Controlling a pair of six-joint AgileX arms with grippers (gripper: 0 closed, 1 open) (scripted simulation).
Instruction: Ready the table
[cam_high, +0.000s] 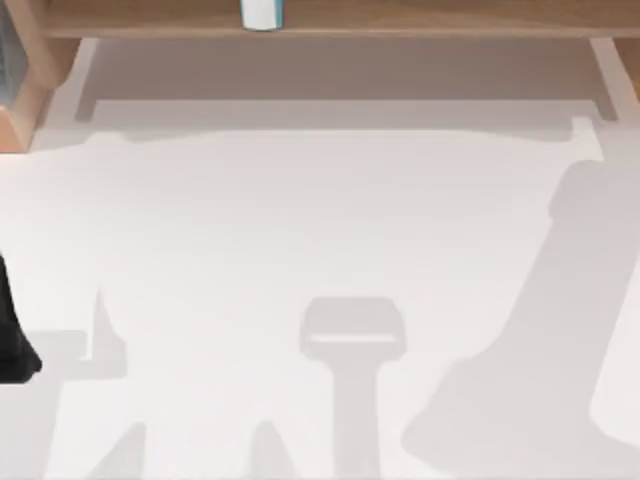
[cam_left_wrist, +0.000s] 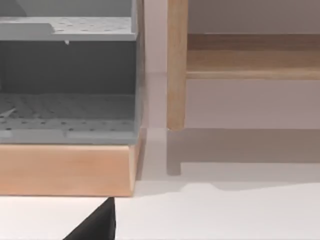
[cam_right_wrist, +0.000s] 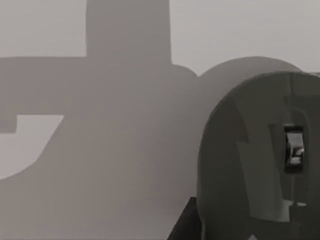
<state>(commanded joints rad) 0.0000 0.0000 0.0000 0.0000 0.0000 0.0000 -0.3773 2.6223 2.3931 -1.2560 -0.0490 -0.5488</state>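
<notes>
The bench (cam_high: 300, 230) is a plain matte white top that spreads across nearly the whole top view, bare and crossed by soft grey shadows of the arms and of some overhead frame. Along its far edge runs a light wooden shelf (cam_high: 400, 20), cut off by the frame, with only the lower part of a white cylinder with a teal band (cam_high: 262, 13) standing on it; what the cylinder is cannot be told, and no writing can be read on it.

At the left edge of the top view a dark part of the left arm (cam_high: 12, 340) juts in, mostly cropped; its pincer is hard to make out and I cannot tell whether it is released or clenched. In the left wrist view a black wedge (cam_left_wrist: 97, 225) at the lower edge is all that shows of that arm's end. That view looks across the white top at a grey perforated rack (cam_left_wrist: 67, 80) sitting on a wooden base (cam_left_wrist: 65, 170), partly cut off, beside a wooden post (cam_left_wrist: 176, 65) of the shelf.

At the right edge of the top view only a grey shadow of the right arm is seen. The right wrist view shows a large grey-green curved body (cam_right_wrist: 255, 160) close up over the shadowed white surface; whether the right pincer is released or clenched cannot be told.
</notes>
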